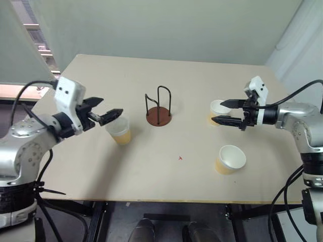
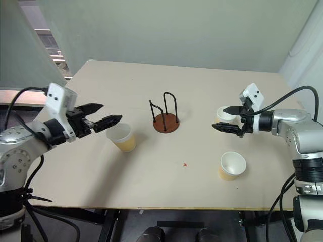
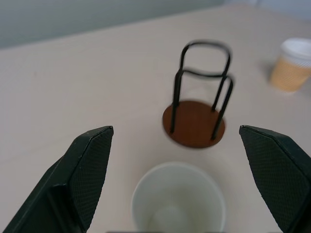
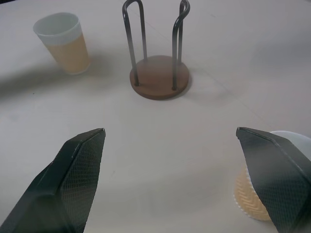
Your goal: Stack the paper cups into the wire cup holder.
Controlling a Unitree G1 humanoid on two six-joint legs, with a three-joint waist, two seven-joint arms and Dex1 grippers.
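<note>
Hovering spread-fingered, the left gripper (image 2: 103, 121) must next close on the nearest tan paper cup (image 2: 122, 137) for the empty black-wire, brown-based cup holder (image 2: 166, 117).

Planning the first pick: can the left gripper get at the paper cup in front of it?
Probably yes. The left gripper is open and hovers just above that upright paper cup, with nothing between them.

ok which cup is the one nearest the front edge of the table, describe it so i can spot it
On the beige table, look to the robot's right of the wire cup holder, toward the near edge. That paper cup stands alone on open tabletop; the right gripper hovers at another cup, and the left gripper at a third.
</note>
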